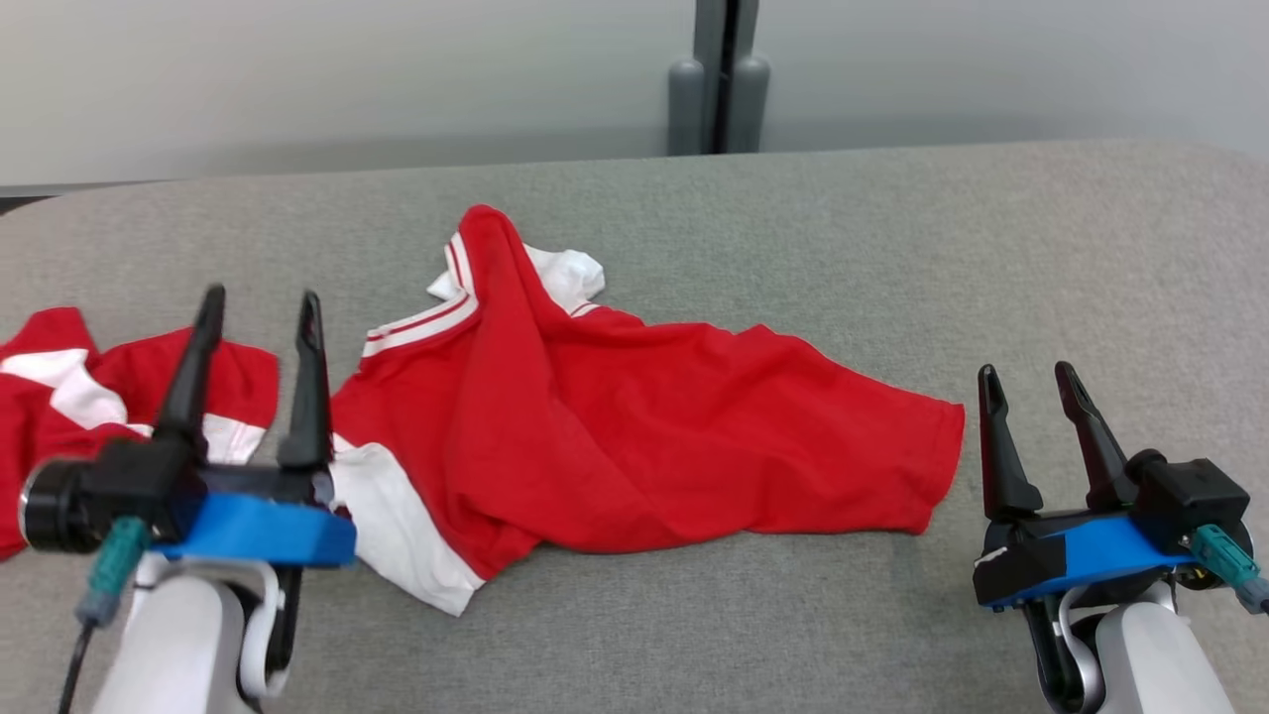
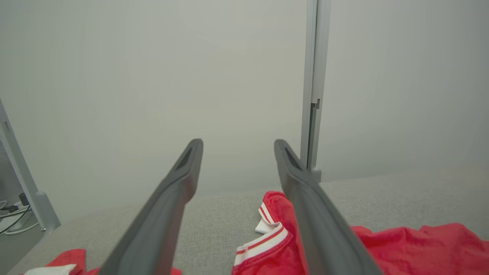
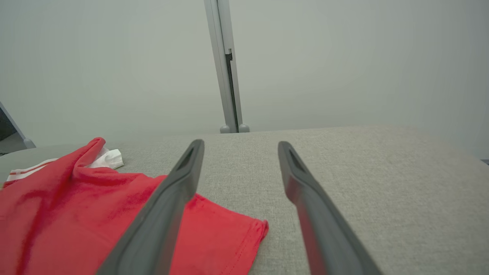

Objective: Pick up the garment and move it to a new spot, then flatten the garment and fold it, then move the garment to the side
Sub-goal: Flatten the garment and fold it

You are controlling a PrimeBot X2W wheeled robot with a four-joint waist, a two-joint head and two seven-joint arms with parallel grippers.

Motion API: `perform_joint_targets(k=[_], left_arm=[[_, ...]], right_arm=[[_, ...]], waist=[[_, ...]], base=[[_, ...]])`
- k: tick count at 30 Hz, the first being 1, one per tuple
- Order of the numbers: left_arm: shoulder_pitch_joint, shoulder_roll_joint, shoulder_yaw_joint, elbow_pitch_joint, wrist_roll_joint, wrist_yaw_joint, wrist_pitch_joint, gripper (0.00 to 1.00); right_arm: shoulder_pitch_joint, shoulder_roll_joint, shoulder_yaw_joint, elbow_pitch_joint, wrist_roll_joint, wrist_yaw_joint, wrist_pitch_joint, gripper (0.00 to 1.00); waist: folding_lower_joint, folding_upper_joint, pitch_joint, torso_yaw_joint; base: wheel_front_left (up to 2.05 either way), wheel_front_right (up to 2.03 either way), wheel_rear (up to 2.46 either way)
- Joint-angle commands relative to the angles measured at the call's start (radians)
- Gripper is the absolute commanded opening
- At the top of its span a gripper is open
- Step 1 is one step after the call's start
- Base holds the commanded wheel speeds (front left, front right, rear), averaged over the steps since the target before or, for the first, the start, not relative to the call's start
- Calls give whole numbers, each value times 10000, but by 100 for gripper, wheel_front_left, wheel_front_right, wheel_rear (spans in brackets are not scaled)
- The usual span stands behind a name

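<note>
- Between the two grippers, on the grey tabletop [image 1: 892,248], the red garment [image 1: 615,416] lies in a crumpled heap. Most of it sits just right of the left gripper [image 1: 262,296], and a separate red-and-white cloth lies under that gripper and out to its left. The hem stops just left of the right gripper [image 1: 1026,372].
- Both grippers are released, fingers spread wide, nothing in either one. The left hangs over cloth, the right over bare tabletop.
- Looks like the garment is set down and flattening comes next, though that's a guess from how it lies.
- To do that well, the robot should probably pinch only the top layer at two well-separated edges. The hem corner beside the right gripper is an easy one, and the striped trim [image 1: 421,322] just right of the left gripper is another. Then pull outward and low so the raised ridge ahead of the left gripper drops flat instead of dragging the whole pile.
- Grabbing the bunched middle would likely just shift the wrinkles around.
- The head view gives the whole outline and both grippers at once.
- The left wrist view catches the striped trim up close between its fingers, plus some cables [image 2: 11,221] off the far left edge.
- The right wrist view shows the stitched hem corner clearly, sitting flat between its fingers.
</note>
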Motion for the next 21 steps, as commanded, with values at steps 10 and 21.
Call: perform_joint_targets(k=[10, 21], left_arm=[[1942, -1178, 1054, -517, 981, -328, -26, 100], [2775, -1737, 1717, -451, 1655, -598, -26, 100]], right_arm=[[406, -25, -95, 168, -144, 1, -36, 100], [616, -24, -115, 486, -178, 1, -38, 100]], waist=[[1, 0, -545, 426], [1, 0, -775, 623]], base=[[0, 0, 0], [0, 0, 0]])
